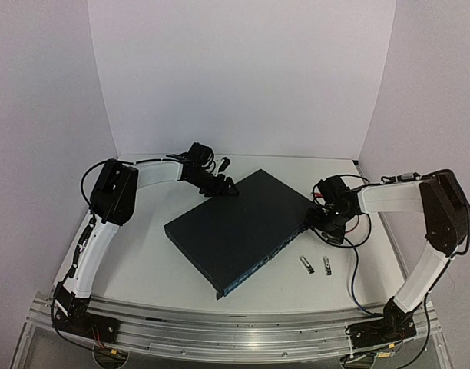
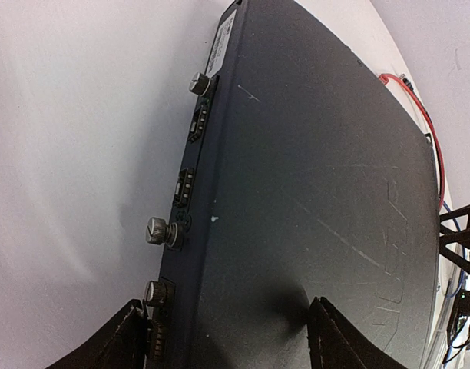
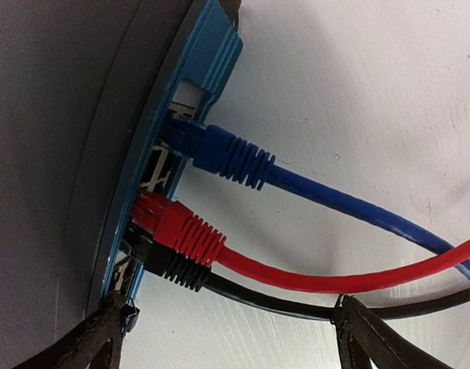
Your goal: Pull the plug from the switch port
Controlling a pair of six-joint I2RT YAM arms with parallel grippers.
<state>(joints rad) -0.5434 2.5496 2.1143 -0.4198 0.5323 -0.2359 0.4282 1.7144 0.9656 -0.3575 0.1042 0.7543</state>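
Right gripper [image 3: 233,327]: your fingers stand wide apart, clamped on nothing. The black cable [image 3: 273,301] runs between them and passes right by one fingertip; contact can't be made out. Just past the tips, the black plug [image 3: 173,265] sits in a port of the switch's blue front face. The red plug [image 3: 181,227] is seated right against it. The blue plug [image 3: 227,157] is seated further along that face.

Left gripper [image 2: 227,315]: your fingers are apart and straddle the top rear edge of the switch [image 1: 239,227] partway along. One is down beside the rear face, near a thumbscrew [image 2: 160,231]; the other is over the lid. Whether either presses on the metal you cannot tell.

The switch lies flat mid-worktop [image 1: 143,269], turned diagonally, with its port face toward the near right corner. Two small loose pieces [image 1: 306,264] lie on the worktop just off that face.
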